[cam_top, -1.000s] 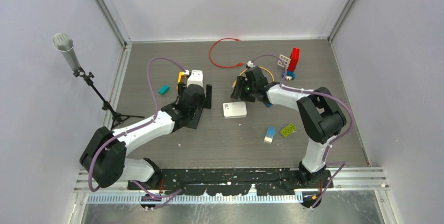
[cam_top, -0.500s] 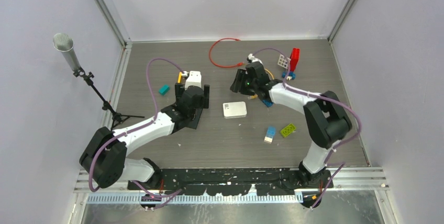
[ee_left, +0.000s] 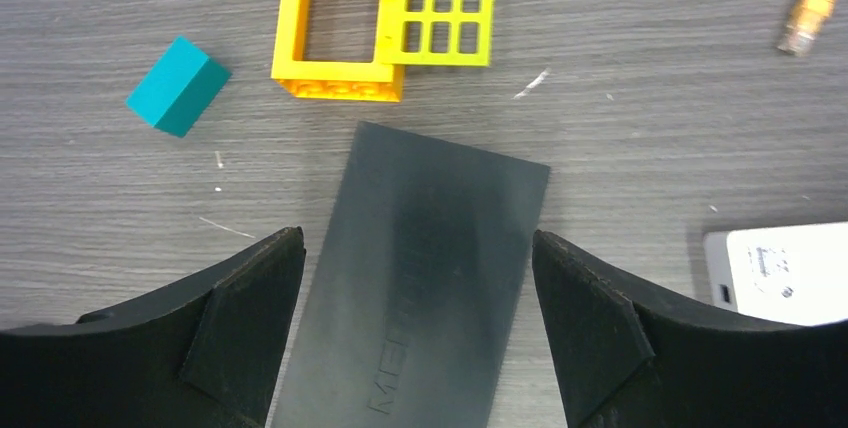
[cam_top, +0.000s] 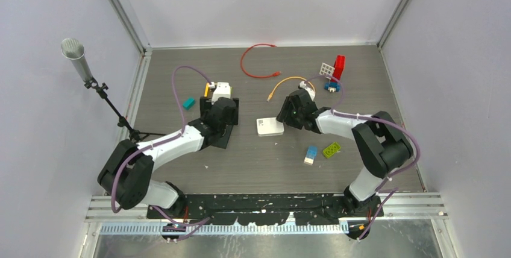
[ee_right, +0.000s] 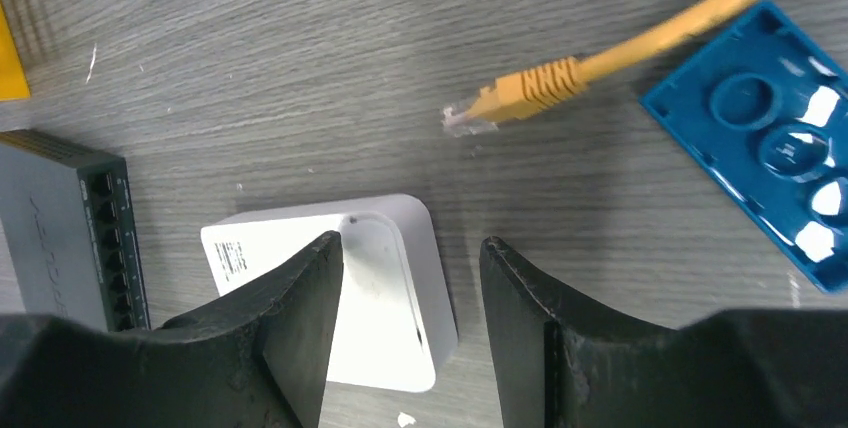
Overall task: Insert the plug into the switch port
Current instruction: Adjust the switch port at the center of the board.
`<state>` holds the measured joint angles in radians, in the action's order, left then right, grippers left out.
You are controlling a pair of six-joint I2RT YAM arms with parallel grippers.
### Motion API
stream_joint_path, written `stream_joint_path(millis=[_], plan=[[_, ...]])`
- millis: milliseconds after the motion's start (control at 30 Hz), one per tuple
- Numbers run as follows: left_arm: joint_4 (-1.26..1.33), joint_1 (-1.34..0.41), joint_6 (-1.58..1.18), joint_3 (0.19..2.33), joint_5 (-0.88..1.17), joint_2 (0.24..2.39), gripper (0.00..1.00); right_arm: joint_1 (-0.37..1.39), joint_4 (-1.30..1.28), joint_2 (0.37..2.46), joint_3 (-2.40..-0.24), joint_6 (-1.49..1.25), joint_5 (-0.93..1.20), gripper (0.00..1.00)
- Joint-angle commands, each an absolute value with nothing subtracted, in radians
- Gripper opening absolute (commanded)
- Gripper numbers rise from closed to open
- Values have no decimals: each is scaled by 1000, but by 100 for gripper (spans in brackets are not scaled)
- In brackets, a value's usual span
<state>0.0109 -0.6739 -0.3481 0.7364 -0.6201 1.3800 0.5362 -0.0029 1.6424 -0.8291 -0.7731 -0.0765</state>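
The left gripper (ee_left: pixel 415 240) hangs over the dark switch (ee_left: pixel 440 198) on the left of the table (ee_right: pixel 300 68), its jaws spread wide to either side of it. The right gripper (ee_right: pixel 410 243), jaws also apart and empty, is above the white box (ee_right: pixel 395 308). The orange plug (ee_right: pixel 500 100) lies loose just beyond it, well right of the switch.

Orange plug (ee_right: pixel 512 92), dark grey switch (ee_left: pixel 420 278), white box (ee_right: pixel 392 288), teal block (ee_left: pixel 177 86).
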Motion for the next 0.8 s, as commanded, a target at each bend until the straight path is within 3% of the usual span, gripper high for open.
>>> stream_joint_path(millis=[0,367,767], plan=[[-71,-611,-426,811,-668,1420,86,543,81,1721,-914,-803,-45,58],[-114,-506,-476,846,-587,1495,87,602,155,1850,-1077,-739,193,57],[-112,-467,-429,979,-587,1703,88,603,19,1381,-839,-608,-104,57]])
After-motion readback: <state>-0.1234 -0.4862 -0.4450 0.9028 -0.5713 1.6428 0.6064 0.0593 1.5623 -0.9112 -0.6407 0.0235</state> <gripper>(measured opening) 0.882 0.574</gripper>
